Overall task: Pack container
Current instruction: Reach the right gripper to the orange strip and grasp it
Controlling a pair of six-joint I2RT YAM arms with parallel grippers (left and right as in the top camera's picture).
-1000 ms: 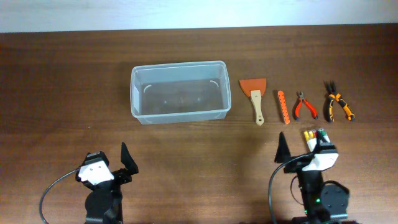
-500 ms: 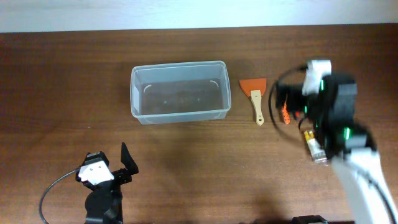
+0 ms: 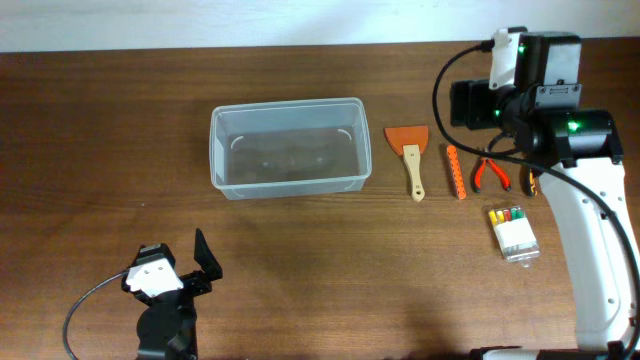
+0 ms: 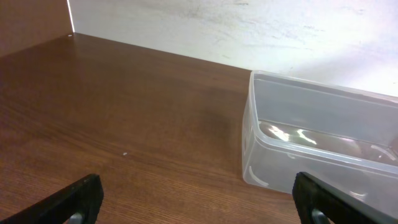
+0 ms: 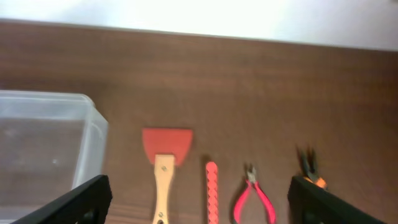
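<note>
The container [image 3: 288, 148] is a big see-through tub. It sits open side up on the brown counter [image 3: 100, 120], closer to the far edge than the front edge and a little left of the middle. Nothing can be seen inside it. Just to its right lies a scraper [image 3: 410, 150] with an orange blade and a pale wooden handle. After that comes a thin orange stick [image 3: 456, 171], then small red pliers [image 3: 489, 172], all in a row going toward the far right corner. A second pair of pliers [image 5: 310, 169] lies at the end of the row. It looks blurry, and the right arm hides most of it from above. A small clear box of coloured bits [image 3: 513, 232] lies near the right edge, closer to the front than the tools. The right gripper [image 5: 199, 202] hangs high over the tool row with its fingers spread wide and holds nothing. The left gripper [image 4: 199, 202] sits low near the front left corner, facing the tub, and it is wide apart and empty too.
</note>
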